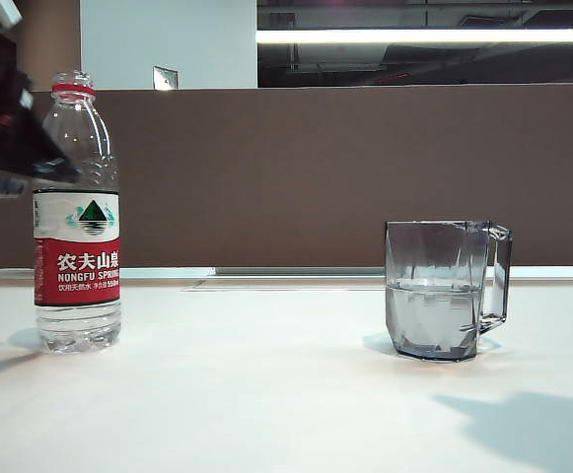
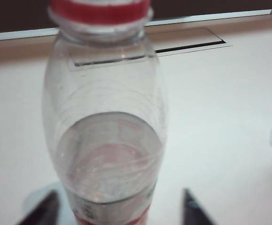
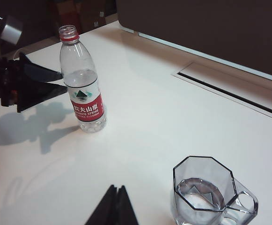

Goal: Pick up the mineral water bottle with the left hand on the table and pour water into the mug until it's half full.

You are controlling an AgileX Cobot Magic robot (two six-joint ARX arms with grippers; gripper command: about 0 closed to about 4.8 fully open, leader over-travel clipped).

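Brown partition panel point(image 1: 365, 168) runs the full width behind the white tabletop point(image 1: 266, 394). Above it, a pale wall section point(image 1: 168, 39) at left and a long bright strip light point(image 1: 424, 35) under a dark ceiling. A narrow recessed slot point(image 3: 229, 91) lies along the tabletop's far edge.

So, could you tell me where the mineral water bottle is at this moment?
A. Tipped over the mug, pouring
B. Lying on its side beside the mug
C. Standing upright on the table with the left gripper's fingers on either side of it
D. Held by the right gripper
C: the mineral water bottle stands upright on the table, well apart from the mug, with the left gripper straddling it and the right gripper shut, holding nothing.
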